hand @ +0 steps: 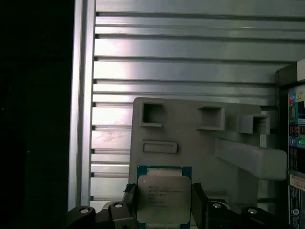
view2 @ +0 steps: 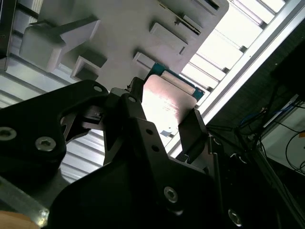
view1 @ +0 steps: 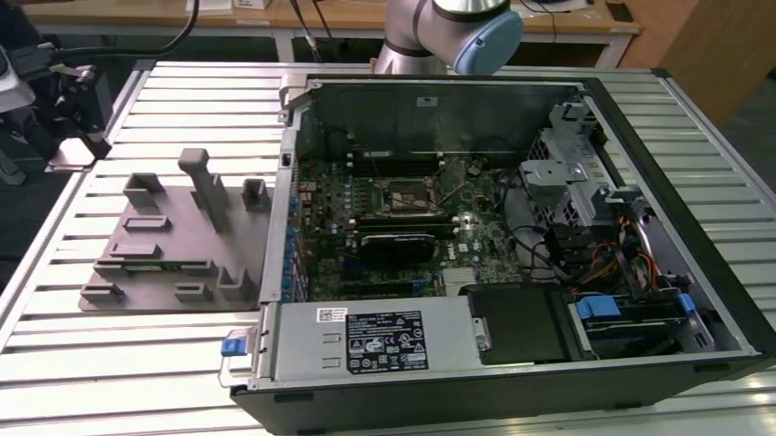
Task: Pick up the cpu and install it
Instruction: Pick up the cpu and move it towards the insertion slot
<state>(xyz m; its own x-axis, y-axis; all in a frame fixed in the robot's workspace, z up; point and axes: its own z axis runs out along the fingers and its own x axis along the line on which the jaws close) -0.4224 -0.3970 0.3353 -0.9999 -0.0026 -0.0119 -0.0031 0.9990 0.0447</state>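
My fingers (hand: pixel 198 204) are clenching on the small flat square cpu (hand: pixel 164 198) with the shiny silver-grey metal top and green rim. One black finger is pressing on each of two opposite edges, so the chip is sitting right between them rather than off to any side. In the second wrist view the same cpu (view2: pixel 167 101) is showing as a bright plate bridging the two fingers (view2: pixel 191 130). Being square, it is offering no long axis, and its flat metal face is facing the first wrist camera. It is hanging in the air, well apart from the grey plastic fixture tray with upright posts (hand: pixel 205 143), which is lying beneath it on the ribbed silver metal worktop (hand: pixel 190 47). In the exterior view that tray (view1: pixel 182 245) is lying to the exterior view's left of the open black computer case (view1: pixel 485 404). The square black-framed socket (view1: pixel 406 193) on the green motherboard is sitting inside the case, toward the exterior view's right of the tray. I am judging that I am holding my wrist high over the tray, looking down on it, while my grey arm with its blue-capped joint (view1: pixel 485 41) is standing behind the case's far wall.
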